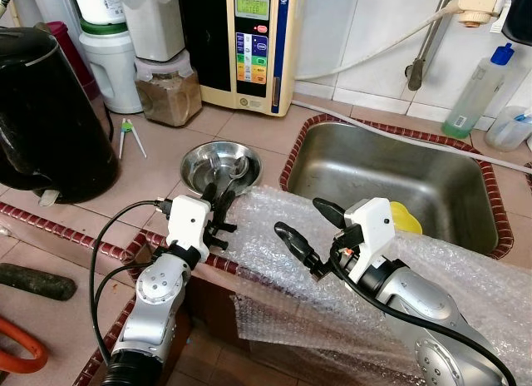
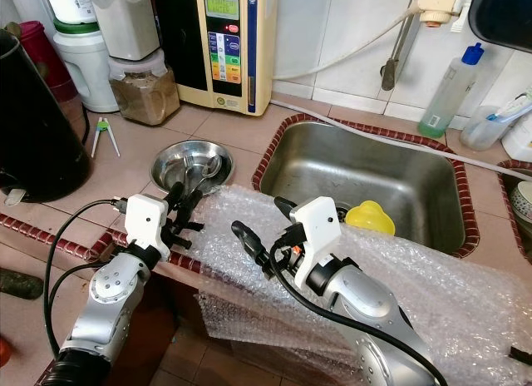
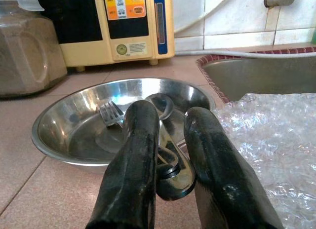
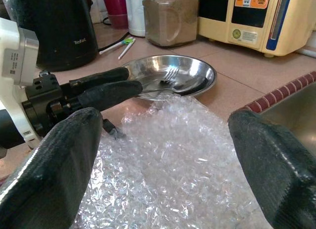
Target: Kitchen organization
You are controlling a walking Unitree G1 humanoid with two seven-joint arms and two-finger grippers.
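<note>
- On the tiled bench (image 1: 249, 124), just left of the sink (image 1: 391, 178): steel bowl (image 1: 221, 165) holding a fork (image 3: 111, 113) and a spoon (image 3: 163, 104)
- Left gripper (image 1: 215, 201) at the bowl's near rim, jaws closed on the spoon handle; the handle end sits clamped between the two black fingers (image 3: 136, 165), spoon head lying inside the bowl beside the fork
- Right gripper (image 1: 307, 224) hovers over the bubble wrap (image 1: 274, 269), jaws wide open, nothing between them
- Bubble wrap is draped over the bench's front edge, next to the bowl and across the sink's near rim
- Yellow cup (image 2: 370, 217) down in the sink, near the drain
- Back of bench: black kettle (image 1: 46, 120) far left, jar of brown powder (image 1: 169, 93), cream water ioniser (image 1: 253, 45) against the wall tiles
- Clear bottle with blue cap (image 1: 478, 91) stands behind the sink on the right
</note>
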